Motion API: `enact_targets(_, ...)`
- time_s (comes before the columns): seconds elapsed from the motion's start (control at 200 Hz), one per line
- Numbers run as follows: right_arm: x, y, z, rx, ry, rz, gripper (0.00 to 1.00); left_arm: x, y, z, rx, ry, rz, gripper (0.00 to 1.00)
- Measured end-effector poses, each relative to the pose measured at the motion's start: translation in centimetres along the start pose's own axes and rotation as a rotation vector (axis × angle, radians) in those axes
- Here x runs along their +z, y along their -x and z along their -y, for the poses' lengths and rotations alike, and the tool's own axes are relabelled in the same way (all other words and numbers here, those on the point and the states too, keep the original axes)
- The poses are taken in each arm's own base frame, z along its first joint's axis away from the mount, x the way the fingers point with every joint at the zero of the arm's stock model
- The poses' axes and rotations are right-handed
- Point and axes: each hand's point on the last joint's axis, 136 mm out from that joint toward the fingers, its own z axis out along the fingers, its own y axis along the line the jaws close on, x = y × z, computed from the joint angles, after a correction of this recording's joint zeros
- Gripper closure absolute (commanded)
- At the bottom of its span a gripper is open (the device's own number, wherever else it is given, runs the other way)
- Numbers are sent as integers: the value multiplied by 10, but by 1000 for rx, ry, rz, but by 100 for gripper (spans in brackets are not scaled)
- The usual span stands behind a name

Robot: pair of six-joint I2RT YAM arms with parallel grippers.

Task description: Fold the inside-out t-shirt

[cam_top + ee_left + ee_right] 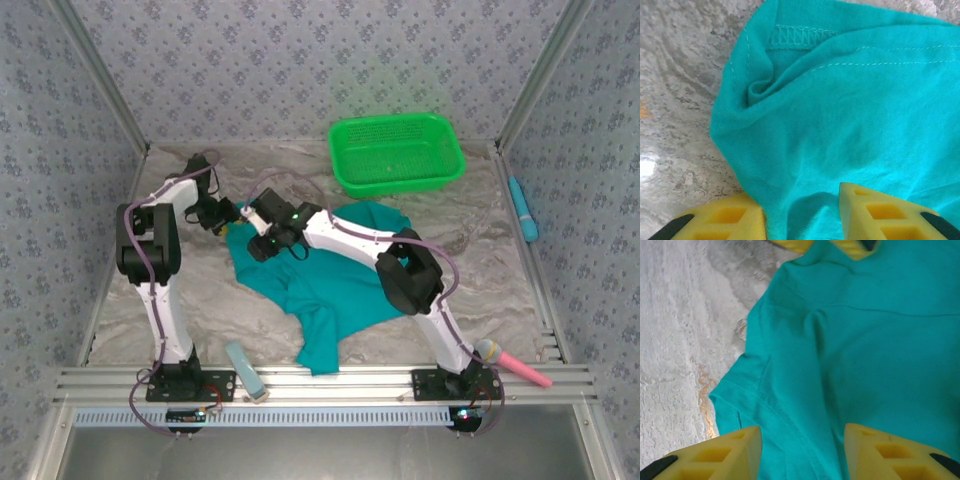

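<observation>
The teal inside-out t-shirt (330, 285) lies crumpled in the middle of the table, one part trailing toward the near edge. Both grippers meet at its far left corner. My left gripper (232, 218) reaches in from the left, and my right gripper (258, 245) sits just beside it over the cloth. In the left wrist view the gripper (800, 215) is open, its yellow fingers (880, 210) straddling a loose fold of the t-shirt (850, 110). In the right wrist view the gripper (802, 450) is open too, with a seamed edge of the t-shirt (840, 355) lying unpinched between the fingers (725, 455).
A bright green mesh basket (395, 152) stands at the back right. A blue tool (523, 208) lies along the right wall, a pink-handled brush (510, 362) by the right arm's base, and a pale blue block (245, 370) at the near edge. Bare marbled table (200, 290) surrounds the shirt.
</observation>
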Motion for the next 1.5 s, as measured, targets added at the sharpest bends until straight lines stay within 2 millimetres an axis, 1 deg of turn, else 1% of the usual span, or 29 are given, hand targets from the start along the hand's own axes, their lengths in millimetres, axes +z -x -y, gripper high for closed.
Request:
enact_targets(0.1, 18, -9, -18, -84, 0, -26, 52, 0, 1, -1, 2, 10, 6, 68)
enact_targets(0.155, 30, -14, -27, -127, -3, -40, 53, 1, 1, -4, 1, 22, 7, 74)
enact_targets(0.235, 44, -19, -33, -172, -6, -56, 54, 2, 1, -8, 5, 44, 3, 81)
enact_targets(0.285, 50, -22, -32, -191, -17, -64, 56, 3, 1, -9, 0, 54, -1, 86)
enact_targets(0.33, 56, -23, -28, -206, -34, -69, 66, 3, 2, -11, 6, 67, -6, 89)
enact_targets(0.35, 58, -23, -26, -215, -41, -70, 74, 2, 2, -11, 2, 70, -8, 92)
enact_targets(0.37, 59, -22, -24, -211, -50, -69, 79, 2, 3, -11, 7, 72, -9, 94)
enact_targets(0.435, 61, -21, -18, -232, -74, -68, 93, 3, 11, -8, 18, 71, 7, 99)
enact_targets(0.495, 59, -15, -16, -248, -89, -59, 100, 4, 19, -5, 28, 70, 20, 100)
enact_targets(0.54, 56, -9, -17, -259, -95, -43, 100, 4, 24, -2, 32, 66, 28, 100)
enact_targets(0.605, 52, 2, -28, -284, -86, -13, 100, 6, 31, 1, 42, 61, 38, 100)
enact_targets(0.655, 48, 10, -42, -301, -69, 9, 100, 7, 38, 4, 51, 56, 47, 100)
enact_targets(0.72, 43, 18, -68, -314, -25, 43, 100, 8, 46, 8, 61, 47, 63, 100)
enact_targets(0.75, 41, 23, -80, -318, -9, 60, 95, 9, 49, 9, 64, 45, 66, 100)
enact_targets(0.79, 39, 30, -93, -317, 5, 83, 91, 9, 50, 10, 64, 45, 65, 100)
enact_targets(0.845, 37, 39, -109, -314, 43, 113, 84, 9, 52, 11, 68, 41, 69, 89)
enact_targets(0.88, 38, 45, -120, -309, 73, 129, 71, 10, 56, 14, 73, 35, 81, 80)
enact_targets(0.91, 39, 47, -128, -303, 100, 137, 65, 11, 61, 16, 77, 27, 95, 73)
enact_targets(0.95, 42, 47, -137, -291, 136, 137, 61, 12, 63, 19, 86, 16, 96, 70)
enact_targets(1.029, 44, 40, -145, -252, 190, 108, 60, 11, 63, 23, 107, 6, 97, 68)
enact_targets(1.079, 44, 35, -144, -226, 210, 88, 60, 10, 65, 24, 113, 4, 101, 67)
enact_targets(1.114, 44, 30, -139, -203, 215, 71, 59, 10, 65, 24, 116, 4, 103, 67)
enact_targets(1.129, 42, 28, -136, -192, 212, 64, 59, 9, 66, 24, 116, 4, 105, 66)
enact_targets(1.209, 32, 4, -113, -141, 196, 1, 59, 4, 68, 22, 115, 12, 120, 65)
enact_targets(1.264, 15, -13, -96, -115, 175, -30, 59, -4, 66, 19, 109, 16, 128, 65)
enact_targets(1.309, 0, -27, -82, -99, 150, -52, 58, -12, 59, 16, 103, 22, 130, 66)
enact_targets(1.399, -31, -44, -63, -84, 99, -57, 57, -32, 38, 11, 85, 23, 131, 66)
enact_targets(1.454, -46, -53, -59, -86, 82, -55, 55, -40, 22, 10, 82, 23, 125, 66)
enact_targets(1.499, -54, -62, -59, -94, 79, -59, 55, -41, 9, 11, 86, 23, 116, 66)
